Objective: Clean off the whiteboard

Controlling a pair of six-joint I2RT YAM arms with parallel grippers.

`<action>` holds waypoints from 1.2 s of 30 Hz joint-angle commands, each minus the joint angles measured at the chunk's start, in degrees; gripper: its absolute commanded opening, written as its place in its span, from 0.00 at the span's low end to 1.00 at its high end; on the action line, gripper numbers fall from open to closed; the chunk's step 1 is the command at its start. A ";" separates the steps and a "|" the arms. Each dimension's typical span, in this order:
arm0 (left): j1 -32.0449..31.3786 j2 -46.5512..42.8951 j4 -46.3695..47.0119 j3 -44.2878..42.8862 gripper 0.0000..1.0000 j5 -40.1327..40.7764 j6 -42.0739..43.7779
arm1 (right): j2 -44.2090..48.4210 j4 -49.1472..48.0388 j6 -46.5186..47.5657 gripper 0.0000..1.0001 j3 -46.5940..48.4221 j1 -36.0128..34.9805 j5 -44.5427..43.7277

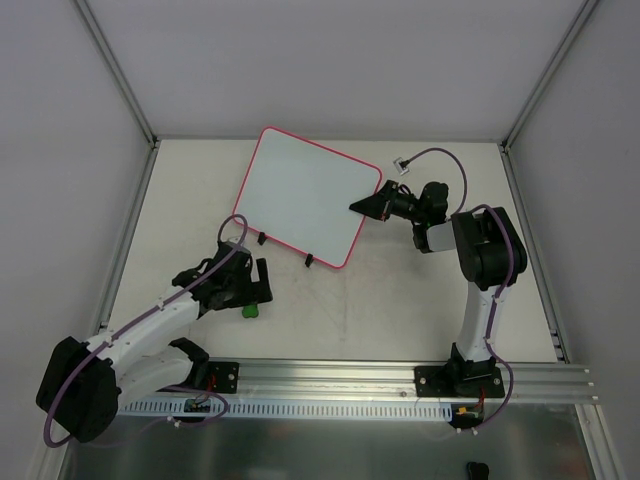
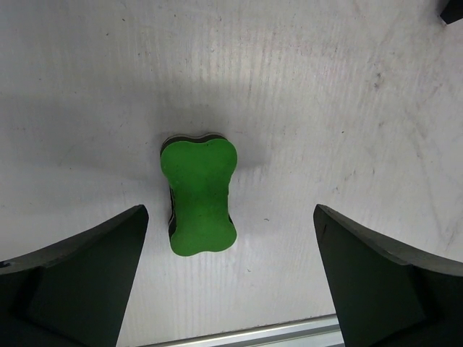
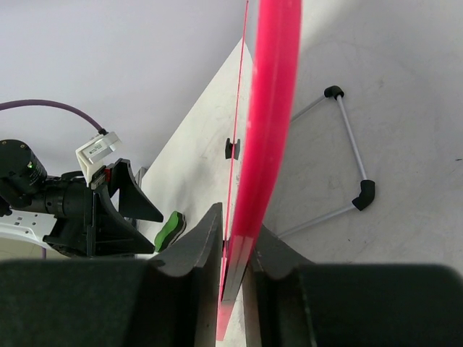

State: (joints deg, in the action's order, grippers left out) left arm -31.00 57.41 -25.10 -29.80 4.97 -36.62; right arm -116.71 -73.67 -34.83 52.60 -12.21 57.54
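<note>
Right gripper [image 3: 235,235] is clamped on the frame of the whiteboard [image 1: 310,195] at its right edge. The whiteboard sits in the upper centre of the top view. Left gripper [image 2: 228,217] hangs spread wide above the eraser [image 2: 199,195], at lower left, without touching it. I see no marks on the whiteboard face from above. I judge eraser pickup and any wiping not yet done.

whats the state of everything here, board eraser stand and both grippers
whiteboard: propped up, no writing visible
green eraser: lying on the table, not gripped
left gripper: open, fingers either side of the eraser
right gripper: shut on the whiteboard's edge
wire stand: swung out behind the whiteboard
</note>
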 commanded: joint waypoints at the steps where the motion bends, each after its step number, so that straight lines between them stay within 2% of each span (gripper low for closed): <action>1: 0.68 -1.77 0.05 1.06 0.99 0.56 0.06 | 2.71 -14.13 1.52 0.18 -0.30 0.08 1.09; 5: 0.68 -2.91 -0.03 1.59 0.99 0.56 0.06 | 2.54 -14.13 1.34 0.38 -0.74 0.60 0.47; 13: 0.68 -4.94 0.05 2.20 0.99 0.65 0.23 | 2.80 -14.13 1.17 0.57 -1.53 1.31 0.03; 17: 0.68 -5.11 0.05 2.20 0.99 0.48 0.50 | 3.32 -14.13 1.52 0.81 -3.29 1.92 -0.76; 23: 0.68 -7.74 0.05 2.38 0.99 1.09 0.50 | 7.89 -14.13 3.36 0.99 -7.68 3.68 -1.81; 31: 0.68 -17.31 0.32 2.38 0.99 4.78 1.38 | 18.87 -13.96 4.68 0.99 -15.50 5.44 -2.16; 36: 0.68 -21.81 0.58 2.20 0.99 5.48 1.81 | 26.17 -13.52 3.11 0.99 -25.78 8.77 -5.85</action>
State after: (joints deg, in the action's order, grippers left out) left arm -31.00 37.56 -25.17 -27.38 8.21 -36.40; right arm -94.21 -74.48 -32.14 30.61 -5.78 54.17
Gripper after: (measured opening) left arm 0.990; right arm 0.988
